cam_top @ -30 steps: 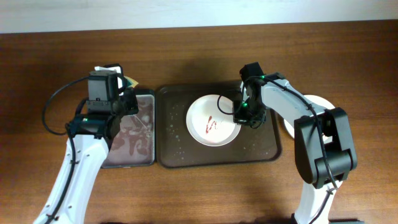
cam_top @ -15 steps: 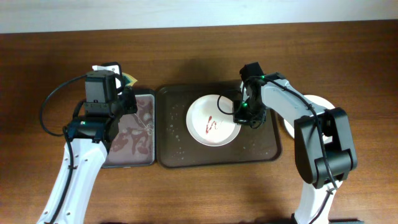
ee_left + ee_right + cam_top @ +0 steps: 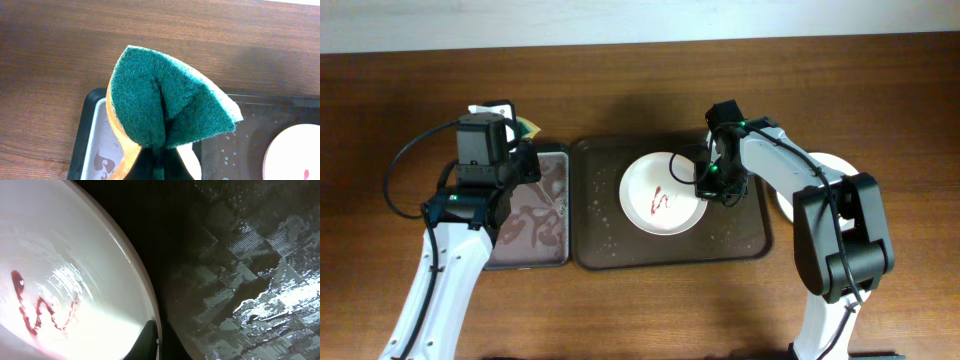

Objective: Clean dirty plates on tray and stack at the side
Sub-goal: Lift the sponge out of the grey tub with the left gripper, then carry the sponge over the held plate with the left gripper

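One dirty plate (image 3: 663, 195), white with a red sauce smear (image 3: 659, 202) near its middle, lies flat on the brown tray (image 3: 600, 235), which sits mid-desk, nearer the far edge than the near one. The right pincer (image 3: 710, 188) is at the plate's right rim. In the right wrist view its fingers are drawn narrow about that rim, one dark fingertip (image 3: 148, 336) on the inner slope, so it appears to be pinching the plate rather than standing wide. A wet film and drops cover the tray floor beside it.

Toward the left edge of the desk the left pincer (image 3: 159, 162) holds a green-and-yellow sponge (image 3: 165, 110) squeezed into a fold, above the far end of the grey tray (image 3: 548, 240) just beside the brown one. Sponge and plate are well apart. A second white plate (image 3: 838, 165) lies off the tray toward the right edge, partly hidden by the right arm.

The likely trouble is slip. A thin wet rim gives little hold, so the plate could skate or tip under the sponge's pressure. The folded sponge also offers a small face and may miss part of the smear.
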Robot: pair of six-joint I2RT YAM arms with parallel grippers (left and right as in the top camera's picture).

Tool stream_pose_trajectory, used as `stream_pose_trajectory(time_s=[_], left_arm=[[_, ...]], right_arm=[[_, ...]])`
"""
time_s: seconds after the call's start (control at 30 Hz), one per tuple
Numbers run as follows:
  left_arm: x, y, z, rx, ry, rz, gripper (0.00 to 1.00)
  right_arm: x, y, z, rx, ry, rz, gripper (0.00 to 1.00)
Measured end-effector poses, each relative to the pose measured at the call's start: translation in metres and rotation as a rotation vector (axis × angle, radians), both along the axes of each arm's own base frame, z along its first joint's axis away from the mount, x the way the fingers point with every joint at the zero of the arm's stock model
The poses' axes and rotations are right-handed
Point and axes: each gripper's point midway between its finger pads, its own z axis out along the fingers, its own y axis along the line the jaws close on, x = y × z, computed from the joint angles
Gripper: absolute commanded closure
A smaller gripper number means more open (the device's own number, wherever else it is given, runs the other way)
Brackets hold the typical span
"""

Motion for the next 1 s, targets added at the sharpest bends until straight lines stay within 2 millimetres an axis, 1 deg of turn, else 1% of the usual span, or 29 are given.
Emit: stream_pose_trajectory(time_s=[0.17,0.2,0.27,0.37,0.43,0.47,0.57,0.63,0.67,0.77,0.83,0.87,0.9,0.93,1.0], left_arm=[[0.000,0.000,-0.001,0.001,0.005,0.000,1.00],[-0.001,0.000,-0.004,0.001,0.015,0.000,1.00],[-0.003,0.000,-0.016,0.005,0.060,0.000,1.00],[-0.007,0.001,-0.043,0.013,0.153,0.000,1.00],[-0.013,0.001,-0.069,0.020,0.247,0.000,1.00],[-0.015,0.001,-0.079,0.023,0.282,0.000,1.00],[-0.022,0.002,-0.105,0.031,0.378,0.000,1.00],[-0.026,0.002,-0.119,0.035,0.426,-0.001,1.00],[-0.027,0.002,-0.122,0.035,0.436,-0.001,1.00],[-0.026,0.001,-0.122,0.028,0.432,-0.006,1.00],[-0.026,-0.005,-0.122,0.001,0.433,-0.024,1.00],[-0.026,-0.011,-0.121,-0.028,0.433,-0.044,1.00],[-0.025,-0.017,-0.120,-0.055,0.430,-0.062,1.00],[-0.023,-0.026,-0.117,-0.097,0.423,-0.092,1.00],[-0.014,-0.045,-0.108,-0.172,0.383,-0.156,1.00]], right_arm=[[0.000,0.000,0.000,0.000,0.000,0.000,0.96],[0.000,0.000,0.000,0.000,0.000,0.000,0.96],[0.000,0.000,0.000,0.000,0.000,0.000,0.96],[0.000,0.000,0.000,0.000,0.000,0.000,0.96],[0.000,0.000,0.000,0.000,0.000,0.000,0.96],[0.000,0.000,0.000,0.000,0.000,0.000,0.96],[0.000,0.000,0.000,0.000,0.000,0.000,0.96],[0.000,0.000,0.000,0.000,0.000,0.000,0.96],[0.000,0.000,0.000,0.000,0.000,0.000,0.96],[0.000,0.000,0.000,0.000,0.001,0.000,0.96],[-0.001,0.000,0.000,0.000,0.003,0.000,0.96],[-0.001,0.001,0.000,0.003,0.005,0.002,0.96],[-0.003,0.002,0.000,0.007,0.010,0.006,0.93],[-0.005,0.005,0.000,0.009,0.014,0.016,0.91],[-0.010,0.014,0.000,0.007,0.016,0.047,0.91]])
